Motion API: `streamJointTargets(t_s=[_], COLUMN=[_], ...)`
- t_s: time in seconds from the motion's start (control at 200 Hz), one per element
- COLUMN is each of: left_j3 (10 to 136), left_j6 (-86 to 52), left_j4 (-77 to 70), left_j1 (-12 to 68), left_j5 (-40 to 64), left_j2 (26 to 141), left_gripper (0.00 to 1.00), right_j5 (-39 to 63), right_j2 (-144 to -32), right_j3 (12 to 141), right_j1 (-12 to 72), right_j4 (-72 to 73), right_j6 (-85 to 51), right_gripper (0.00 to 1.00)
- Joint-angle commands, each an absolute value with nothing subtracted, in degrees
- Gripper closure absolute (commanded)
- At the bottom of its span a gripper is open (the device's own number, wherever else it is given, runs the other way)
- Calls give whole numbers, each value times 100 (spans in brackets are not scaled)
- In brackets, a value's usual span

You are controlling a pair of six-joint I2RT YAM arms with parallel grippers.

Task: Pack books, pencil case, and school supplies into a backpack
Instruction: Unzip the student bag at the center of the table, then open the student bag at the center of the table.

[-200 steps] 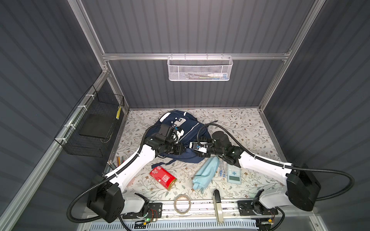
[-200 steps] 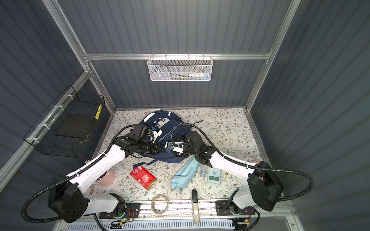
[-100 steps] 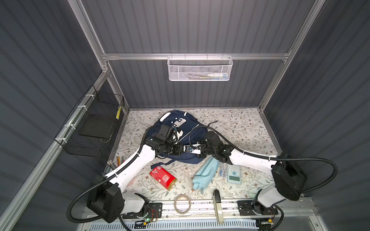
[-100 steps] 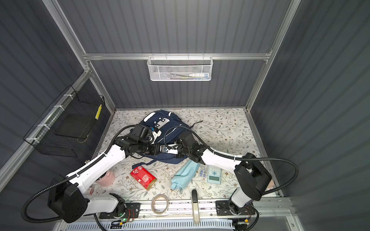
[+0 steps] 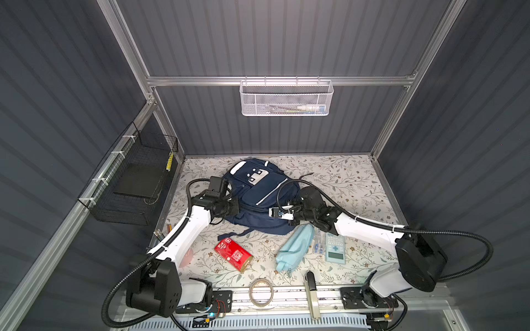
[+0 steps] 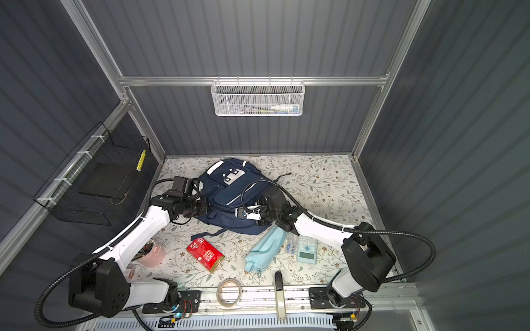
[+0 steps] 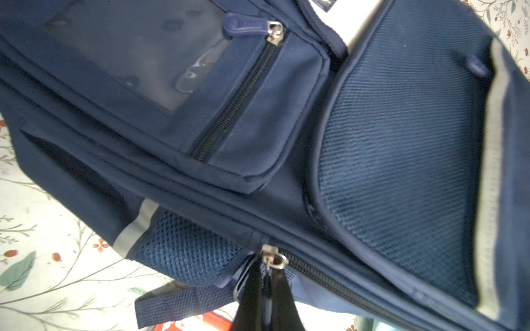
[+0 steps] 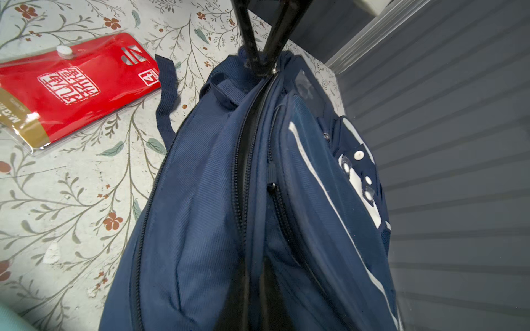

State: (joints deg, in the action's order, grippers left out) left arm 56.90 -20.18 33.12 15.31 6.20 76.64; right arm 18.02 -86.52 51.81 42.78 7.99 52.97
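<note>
The navy backpack (image 5: 258,197) (image 6: 229,195) lies at the middle back of the floral table. My left gripper (image 7: 268,269) (image 5: 238,208) is shut on the pull of its main zipper (image 7: 270,259), at the bag's left side. My right gripper (image 8: 253,260) (image 5: 271,212) is shut on a fold of the backpack's fabric (image 8: 200,215) beside that zipper, opposite the left fingers (image 8: 249,54). In front lie the pale-blue pencil case (image 5: 295,248), a clear packet (image 5: 317,243), the calculator (image 5: 335,249) and the red pack (image 5: 233,255) (image 8: 71,88). The books are out of view.
A tape roll (image 5: 261,292) and a grey-handled tool (image 5: 311,295) rest on the front rail. A pink cup of pencils (image 6: 152,255) stands under the left arm. A black wire basket (image 5: 134,186) hangs on the left wall, a white mesh one (image 5: 286,99) on the back wall.
My right gripper shut on the backpack's fabric. The left gripper stayed shut on the zipper pull.
</note>
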Motion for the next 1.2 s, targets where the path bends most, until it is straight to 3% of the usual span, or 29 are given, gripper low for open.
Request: streamJointTargets(t_s=[0.0,0.23,0.245,0.33,0.38,0.605,0.69,0.801,0.926,1.196], left_j3=[5678,5846,5851,5871,5868,6065,6145,6559,7019,8047], left_j6=[-2194,-2048,-2043,-2043,-2048,-1870,-1662,-1182,-964,-541], left_j4=[2903,2945,2937,2969,2995,3427,3266,3387,3453,3778], left_j1=[1189,1180,1178,1178,1179,1194,1400,2297,3092,4244], left_j5=[-121,377,432,535,570,946,1138,652,140,-1313], left_j2=[7773,7863,7847,7688,7551,7112,7048,7412,8055,9456], left_gripper=[100,100,94,57,39,1,0,0,0,0], right_j5=[1863,2105,2123,2068,2010,1333,838,137,237,352], right_j2=[-8361,-8279,-8287,-8338,-8374,-7789,-7354,-6839,-6451,-5352], right_j3=[4998,5009,5036,5216,5321,4917,4715,4639,4587,3947], right_j1=[4123,4120,4122,4195,4255,4281,4230,3882,3224,2542], right_j4=[423,595,597,608,590,1412,1612,1367,496,-215], right_j6=[5318,5146,5110,4880,4794,3731,2734,771,-781,-2049], right_gripper=[100,100,100,72,61,40,36,32,30,25])
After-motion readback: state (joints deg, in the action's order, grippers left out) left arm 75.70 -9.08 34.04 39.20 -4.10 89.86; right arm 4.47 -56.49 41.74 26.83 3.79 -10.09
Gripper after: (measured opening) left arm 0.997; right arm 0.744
